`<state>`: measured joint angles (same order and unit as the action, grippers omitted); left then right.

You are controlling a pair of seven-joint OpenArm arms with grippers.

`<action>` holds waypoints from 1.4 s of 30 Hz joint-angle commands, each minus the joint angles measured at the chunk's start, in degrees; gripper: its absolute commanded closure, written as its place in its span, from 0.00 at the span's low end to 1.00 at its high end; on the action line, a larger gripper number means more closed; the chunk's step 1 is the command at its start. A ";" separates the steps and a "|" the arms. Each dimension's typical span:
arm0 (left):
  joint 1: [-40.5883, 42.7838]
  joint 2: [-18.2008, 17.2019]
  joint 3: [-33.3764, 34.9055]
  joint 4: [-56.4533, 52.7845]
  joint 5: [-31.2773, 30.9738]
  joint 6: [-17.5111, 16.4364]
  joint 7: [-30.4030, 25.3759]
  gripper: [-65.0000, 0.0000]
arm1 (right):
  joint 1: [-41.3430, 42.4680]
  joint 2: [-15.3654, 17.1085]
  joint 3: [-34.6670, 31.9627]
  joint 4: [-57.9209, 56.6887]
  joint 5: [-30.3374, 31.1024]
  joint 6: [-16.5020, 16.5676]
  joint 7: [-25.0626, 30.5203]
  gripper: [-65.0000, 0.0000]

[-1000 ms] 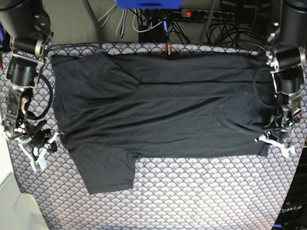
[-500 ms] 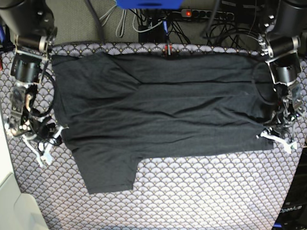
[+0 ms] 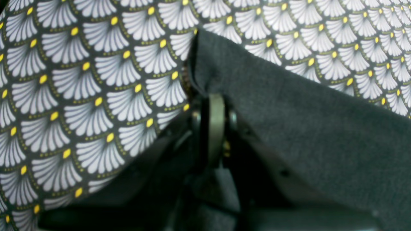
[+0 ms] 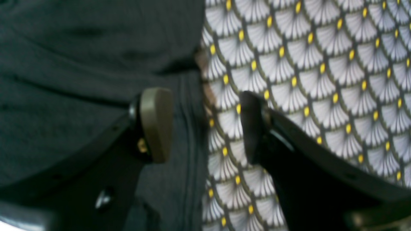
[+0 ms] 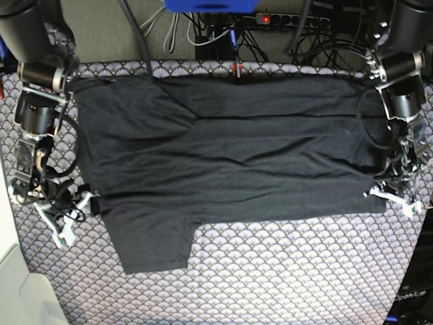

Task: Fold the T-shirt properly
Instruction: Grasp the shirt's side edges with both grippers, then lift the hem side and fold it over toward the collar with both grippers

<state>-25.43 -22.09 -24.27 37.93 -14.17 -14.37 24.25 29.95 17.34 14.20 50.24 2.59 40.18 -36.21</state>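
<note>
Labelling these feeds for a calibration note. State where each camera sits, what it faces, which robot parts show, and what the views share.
Base: overhead, facing down on the T-shirt spread over the cloth; both arms at the side edges.
Left wrist: on the left arm, looking along the left gripper, shut on the T-shirt's edge.
Right wrist: on the right arm, looking along the open right gripper, straddling the T-shirt's edge.
Shared: T-shirt and cloth show in all three.

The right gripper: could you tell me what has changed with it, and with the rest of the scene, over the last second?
The right gripper has moved in to the T-shirt's edge and opened, straddling the hem without gripping. The left gripper stays shut on the shirt's opposite corner. The shirt lies spread on the patterned cloth as before.
</note>
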 commanded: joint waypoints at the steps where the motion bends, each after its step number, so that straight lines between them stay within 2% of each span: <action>1: -1.43 -1.25 -0.12 1.14 -0.38 -0.09 -1.09 0.99 | 1.83 0.72 0.18 0.18 0.79 -0.18 1.35 0.47; 5: -1.43 -1.17 -0.12 1.14 -0.38 0.00 -1.09 0.99 | 3.23 0.63 0.18 -5.45 0.79 -0.18 2.14 0.47; 8: -1.43 -1.08 -0.12 1.14 -0.38 0.00 -1.17 0.99 | 3.58 0.63 0.09 -9.14 0.79 -0.18 4.87 0.47; 19: -1.43 -1.08 -0.12 1.14 -0.38 0.09 -1.17 0.99 | 3.32 0.37 0.18 -11.34 0.79 -0.18 6.45 0.48; 21: -1.43 -1.08 -0.30 1.14 -0.38 0.09 -1.17 0.99 | 3.32 0.37 0.18 -11.34 0.79 -0.18 6.45 0.56; 22: -1.43 -1.08 -0.30 1.14 -0.38 0.09 -1.17 0.99 | 3.32 0.37 0.18 -11.34 0.79 -0.18 6.45 0.62; 26: -0.72 -1.08 -0.48 1.23 -0.38 0.09 -1.17 0.99 | 3.23 0.37 0.18 -11.34 0.79 -0.18 5.92 1.00; 29: -0.55 -1.08 -0.48 1.67 -0.55 0.09 -1.00 0.99 | 3.23 0.46 0.18 -11.07 0.79 -0.18 5.57 0.98; 34: -0.11 -1.08 -0.48 1.85 -0.90 0.00 -0.91 0.99 | 3.41 0.81 0.35 -8.52 0.79 -0.18 1.52 0.99; 37: 0.42 -1.08 -0.56 3.78 -0.90 -0.09 -0.91 0.99 | 1.56 0.81 0.44 -2.55 0.88 -0.18 -0.94 0.99; 42: 3.67 -0.99 -0.56 10.11 -0.99 0.00 -0.65 0.99 | -5.12 0.63 0.44 12.75 4.84 -0.18 -5.95 0.99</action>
<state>-20.40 -22.04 -24.64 46.94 -14.76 -14.39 24.93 23.11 16.99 14.44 62.11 6.79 40.21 -43.31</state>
